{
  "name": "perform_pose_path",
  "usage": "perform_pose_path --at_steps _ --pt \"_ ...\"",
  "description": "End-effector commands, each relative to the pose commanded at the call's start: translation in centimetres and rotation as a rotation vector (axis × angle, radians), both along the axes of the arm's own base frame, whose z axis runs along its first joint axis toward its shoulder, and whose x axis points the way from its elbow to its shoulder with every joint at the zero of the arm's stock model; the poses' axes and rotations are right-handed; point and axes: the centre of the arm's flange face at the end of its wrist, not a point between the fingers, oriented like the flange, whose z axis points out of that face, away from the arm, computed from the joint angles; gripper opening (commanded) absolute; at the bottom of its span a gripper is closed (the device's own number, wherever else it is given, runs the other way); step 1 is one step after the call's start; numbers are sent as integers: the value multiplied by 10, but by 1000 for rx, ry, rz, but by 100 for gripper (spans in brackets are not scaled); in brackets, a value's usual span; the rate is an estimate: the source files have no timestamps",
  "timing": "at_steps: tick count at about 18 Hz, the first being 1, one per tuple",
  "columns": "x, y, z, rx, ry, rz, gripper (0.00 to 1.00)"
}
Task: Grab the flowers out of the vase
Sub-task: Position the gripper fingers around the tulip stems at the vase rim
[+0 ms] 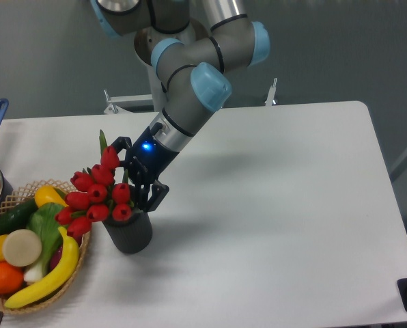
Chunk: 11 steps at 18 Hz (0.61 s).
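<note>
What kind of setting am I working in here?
Likely a lab test bench: a bare white table against a grey wall, with staged props, a basket of fruit and tulips in a vase.

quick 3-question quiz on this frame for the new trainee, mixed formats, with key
1. True or false: the flowers are lying flat on the table.
2. What stands right beside the vase on its left? A) a toolbox B) a basket of fruit and vegetables C) a laptop
3. Fill in: the gripper sits just behind the flowers, with a small ____ light lit on its body.

Key
1. False: they stand in the vase, leaning toward the basket.
2. B
3. blue. The jaws are partly hidden by the buds, but they are open and not gripping the stems.
</note>
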Motion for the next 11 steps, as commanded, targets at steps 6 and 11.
perform_pose_path --at_steps 6,11 --pt "-4 3 5 8 9 0 88" --pt "-5 4 4 7 8 2 66"
